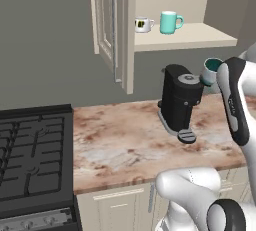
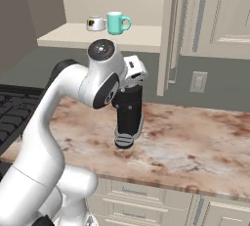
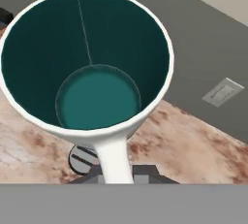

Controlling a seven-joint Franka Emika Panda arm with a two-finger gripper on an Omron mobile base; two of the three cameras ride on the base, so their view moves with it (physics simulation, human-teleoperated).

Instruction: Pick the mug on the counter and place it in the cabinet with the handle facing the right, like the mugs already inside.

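Two base cameras look forward and down from behind the arm, left and right, sharing the counter [image 1: 115, 140], black coffee machine [image 1: 180, 97] and open cabinet [image 1: 200, 35]. The hand camera peers closely into the mug [image 3: 92, 68].

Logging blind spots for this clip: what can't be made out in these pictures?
- Left base view: the mug shows just its teal inside and part of its white body; the gripper covers the rest, handle included.
- Right base view: the arm's wrist and hand hide the coffee machine's top.
- Hand view: the mug hides much of what lies behind it.
- The white mug's mark is too small to read.
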